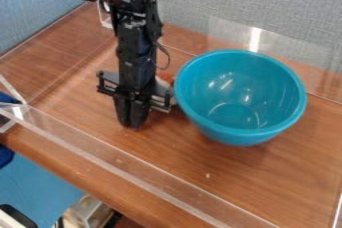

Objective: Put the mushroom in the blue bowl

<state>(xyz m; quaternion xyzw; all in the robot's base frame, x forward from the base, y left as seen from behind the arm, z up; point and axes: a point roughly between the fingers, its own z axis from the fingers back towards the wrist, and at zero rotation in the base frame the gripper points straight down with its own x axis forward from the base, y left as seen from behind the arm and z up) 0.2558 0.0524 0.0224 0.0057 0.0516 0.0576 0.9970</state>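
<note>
My gripper (134,117) points straight down onto the wooden table (67,72), just left of the blue bowl (274,122). Its dark fingers (130,107) are drawn close together, tips at the table surface. The mushroom is hidden; it does not show anywhere on the table, and the fingers stand where it would be gripped. The bowl is large, glossy, teal-blue and upright, with nothing inside. Its left rim almost touches the gripper's right side.
A transparent acrylic wall (160,162) runs along the table's front edge, and another clear panel (267,42) stands behind the bowl. A blue-grey wall backs the table. A blue and white object (7,107) pokes in at the left edge.
</note>
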